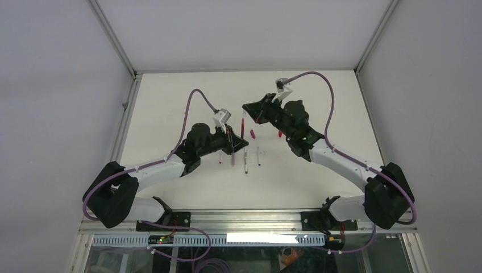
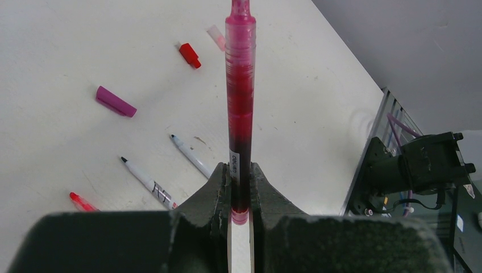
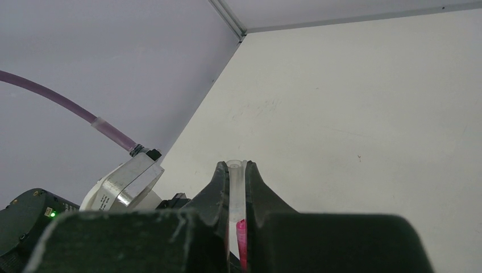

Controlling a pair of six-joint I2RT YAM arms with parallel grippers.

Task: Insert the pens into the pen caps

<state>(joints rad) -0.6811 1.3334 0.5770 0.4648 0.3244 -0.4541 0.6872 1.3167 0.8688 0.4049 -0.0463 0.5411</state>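
My left gripper point(image 1: 237, 142) point(image 2: 240, 187) is shut on the back end of a dark red pen point(image 2: 240, 96) point(image 1: 242, 124), which points away toward the right gripper. My right gripper point(image 1: 248, 108) point(image 3: 237, 176) is shut on a whitish translucent cap point(image 3: 236, 185). The pen's pink tip point(image 3: 241, 239) shows between the jaws at the cap's open end. On the table lie a magenta cap point(image 2: 115, 102) point(image 1: 252, 134), a red cap point(image 2: 189, 55) point(image 1: 280, 134), a pale pink cap point(image 2: 216, 37), two white pens point(image 2: 145, 179) point(image 2: 190, 154) and a red pen point(image 2: 82, 202). The blue cap is out of view.
The loose pens lie side by side in the middle of the table point(image 1: 341, 102), near my left gripper point(image 1: 245, 162). The right arm's base point(image 2: 420, 165) stands at the near edge. Metal frame rails point(image 1: 125, 114) and grey walls bound the white table.
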